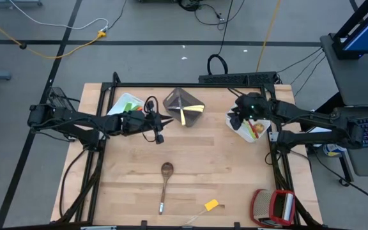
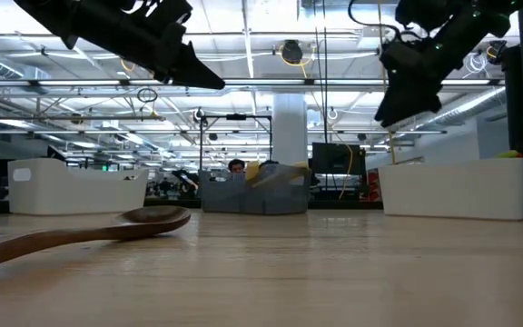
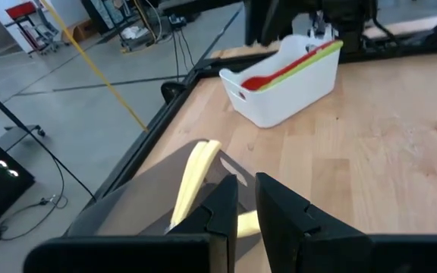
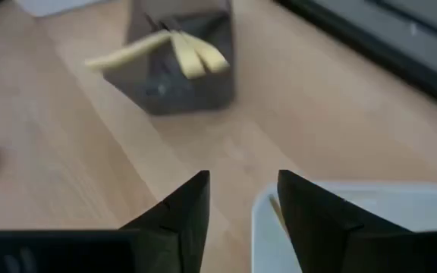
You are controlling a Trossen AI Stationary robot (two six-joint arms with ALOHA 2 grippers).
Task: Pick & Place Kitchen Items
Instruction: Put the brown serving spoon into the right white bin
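Above the white bin (image 1: 246, 131), right claw (image 1: 238, 117) parted.

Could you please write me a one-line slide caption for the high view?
Both arms hover over the table, right gripper above the white bin; wooden spoon lies mid-table.

No text, label, brand, number or sign can be read in any of the four views. The bins, the utensils and the table bear no legible lettering, and the room seen across the table shows no sign clear enough to read.
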